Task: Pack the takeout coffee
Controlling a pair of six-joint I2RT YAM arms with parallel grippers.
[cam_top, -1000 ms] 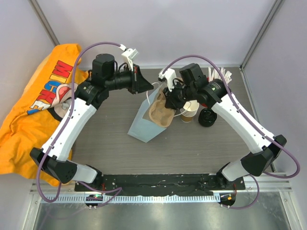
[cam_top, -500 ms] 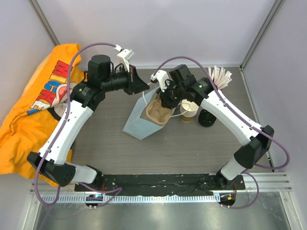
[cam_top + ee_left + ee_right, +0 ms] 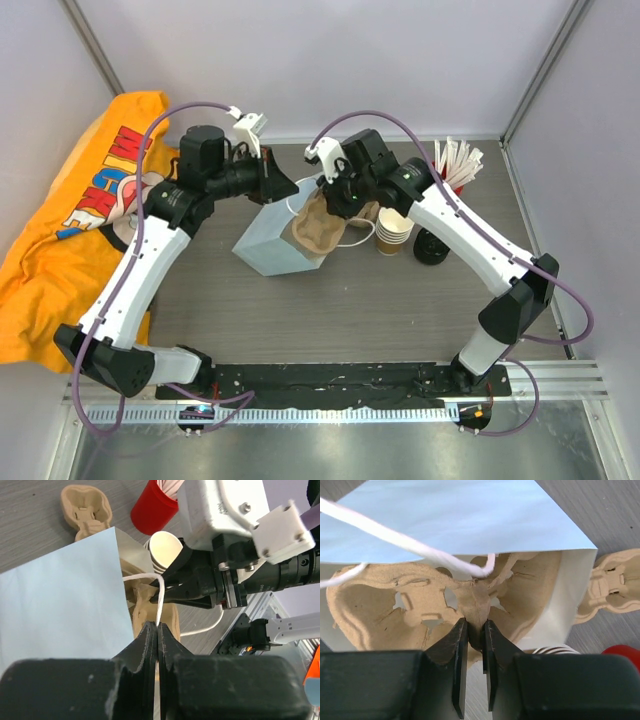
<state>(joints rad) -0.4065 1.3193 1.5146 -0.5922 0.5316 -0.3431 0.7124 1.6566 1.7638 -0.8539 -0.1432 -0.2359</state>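
Bagging step — left gripper (image 3: 157,626) pinches the bag (image 3: 262,250) by its string handle (image 3: 160,597), right gripper (image 3: 475,626) clamps the pulp carrier (image 3: 380,612) at its mouth — takeout coffee (image 3: 432,247) sits outside beside the cup stack (image 3: 394,230); next: seat carrier, release, fetch it.

A small walled-in work booth around a grey table, evenly lit.

The table (image 3: 400,300) has a dark grey wood-grain top and fills the middle of the booth. Plain pale lilac-grey panels close it in: a back wall (image 3: 330,60) and a side wall on either hand, joined at slanting metal posts (image 3: 540,70). An orange cloth (image 3: 50,240) with big printed lettering lies crumpled over the table's left side and hangs off its edge. Along the near edge runs a black mounting plate (image 3: 340,378), then a slotted aluminium rail (image 3: 330,412) and a brushed metal shelf (image 3: 330,450). The light is soft and even, with faint shadows.
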